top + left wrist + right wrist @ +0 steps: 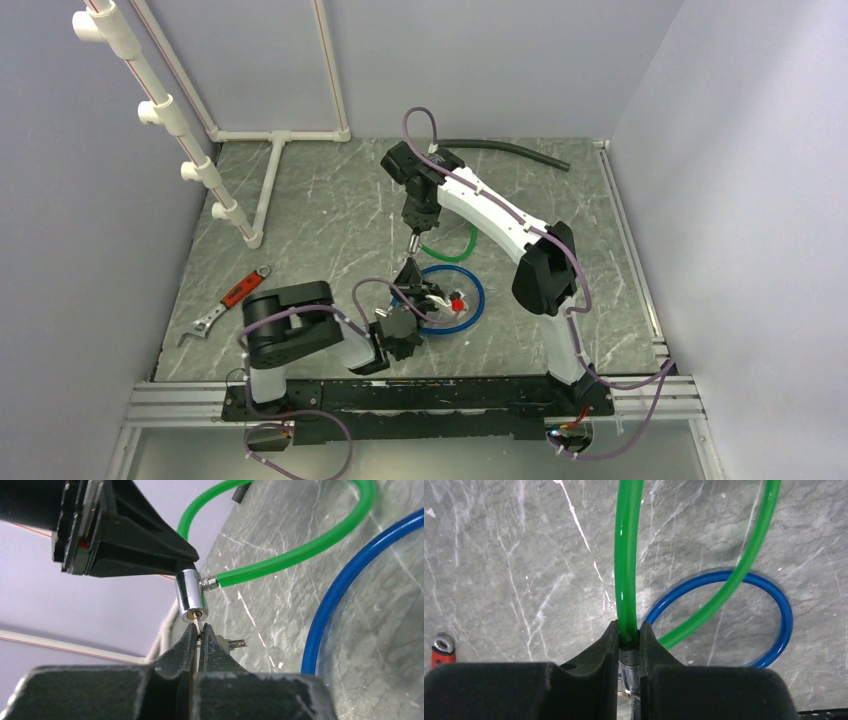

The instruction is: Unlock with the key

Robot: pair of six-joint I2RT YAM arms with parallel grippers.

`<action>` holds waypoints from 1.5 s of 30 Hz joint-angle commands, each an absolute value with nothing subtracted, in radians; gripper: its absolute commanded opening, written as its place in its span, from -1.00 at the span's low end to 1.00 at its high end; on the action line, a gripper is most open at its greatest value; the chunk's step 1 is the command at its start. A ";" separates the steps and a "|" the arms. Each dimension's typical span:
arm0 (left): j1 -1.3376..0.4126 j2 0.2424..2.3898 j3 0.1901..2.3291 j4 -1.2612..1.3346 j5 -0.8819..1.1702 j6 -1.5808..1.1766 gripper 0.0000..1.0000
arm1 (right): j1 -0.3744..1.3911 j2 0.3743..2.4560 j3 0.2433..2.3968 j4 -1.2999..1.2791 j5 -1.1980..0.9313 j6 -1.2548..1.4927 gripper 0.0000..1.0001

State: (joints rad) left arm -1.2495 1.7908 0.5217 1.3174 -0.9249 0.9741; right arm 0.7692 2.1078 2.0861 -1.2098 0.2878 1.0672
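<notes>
Roughly halfway I'd say: right gripper (629, 641) clamps the green plastic-coated cable (626, 555) by its shiny chrome lock cylinder (191, 597), held up off the table, left gripper (200, 632) pinches the thin metal key (197, 625) at the keyhole, full insertion and turning left.

Green cable (300, 550), chrome lock (190, 596), blue ring (781, 615), grey-veined table (499, 555).

Key (197, 626) mostly hidden between jaws

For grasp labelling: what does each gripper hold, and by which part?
Left gripper: the key, by its head, blade at the lock cylinder. Right gripper: the green cable, at its metal end.
</notes>
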 commanded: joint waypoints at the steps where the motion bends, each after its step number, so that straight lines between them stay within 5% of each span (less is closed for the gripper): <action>1: -1.283 1.891 0.574 1.553 -0.976 1.275 -1.00 | 0.783 2.061 2.103 -1.161 0.280 1.052 -1.00; 8: -1.292 1.712 0.553 1.297 -0.949 1.043 -0.99 | 0.780 2.052 2.056 -1.130 0.267 1.043 -1.00; 11: -1.293 1.550 0.557 1.029 -0.928 0.869 -0.10 | 0.775 2.047 2.039 -1.110 0.253 1.043 -1.00; 15: -1.289 1.367 0.593 0.640 -0.884 0.617 0.48 | 0.770 2.048 2.031 -1.097 0.240 1.040 -1.00; 21: -1.289 1.287 0.603 0.499 -0.891 0.499 0.61 | 0.766 2.055 2.028 -1.082 0.227 1.040 -1.00; 25: -1.256 1.134 0.693 0.121 -0.701 0.188 0.89 | 0.758 2.055 2.020 -1.076 0.224 1.039 -1.00; 35: -0.899 0.780 0.651 -0.049 -0.287 -0.339 0.98 | 0.755 2.033 1.982 -1.034 0.219 1.012 -1.00; 45: -0.487 1.010 0.571 0.237 0.383 -0.651 0.78 | 0.756 1.977 1.891 -0.960 0.178 0.984 -1.00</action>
